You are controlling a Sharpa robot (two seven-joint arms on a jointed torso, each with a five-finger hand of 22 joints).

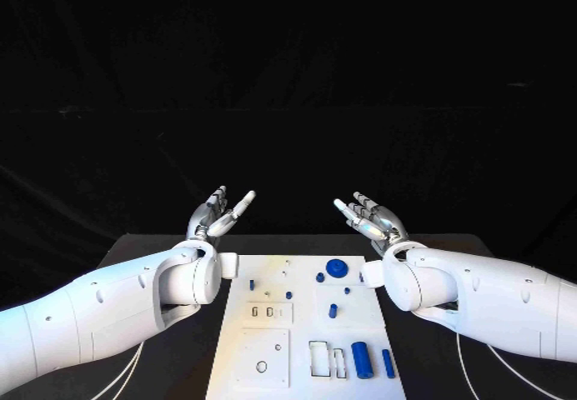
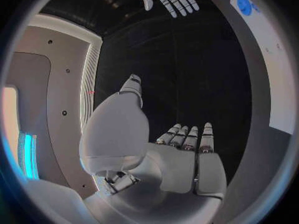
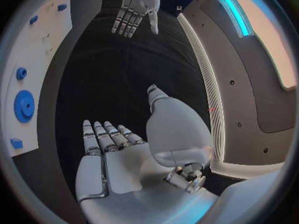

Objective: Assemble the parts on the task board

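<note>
- We see the white task board (image 1: 301,333) lying in the middle of the black bench (image 1: 157,250), running lengthwise away from the robot.
- Both arms are raised above the bench, one on either side of the board's far end, well apart from each other.
- Our left hand (image 1: 217,215) is lifted with its fingers (image 1: 244,200) spread and held apart; it has hold of nothing.
- Our right hand (image 1: 373,218) mirrors it, its fingers (image 1: 346,210) also spread and holding nothing.
- On the board, a round blue gear (image 1: 337,267) sits near the far end, with several small blue pegs (image 1: 333,311) around the middle.
- Near the close end, a blue cylinder (image 1: 361,360) lies beside a slimmer blue bar (image 1: 388,363), just next to a rectangular frame (image 1: 320,359).
- From the right wrist, the gear (image 3: 24,106) and smaller blue parts show on the board (image 3: 37,50), apart from the hand (image 3: 124,164).
</note>
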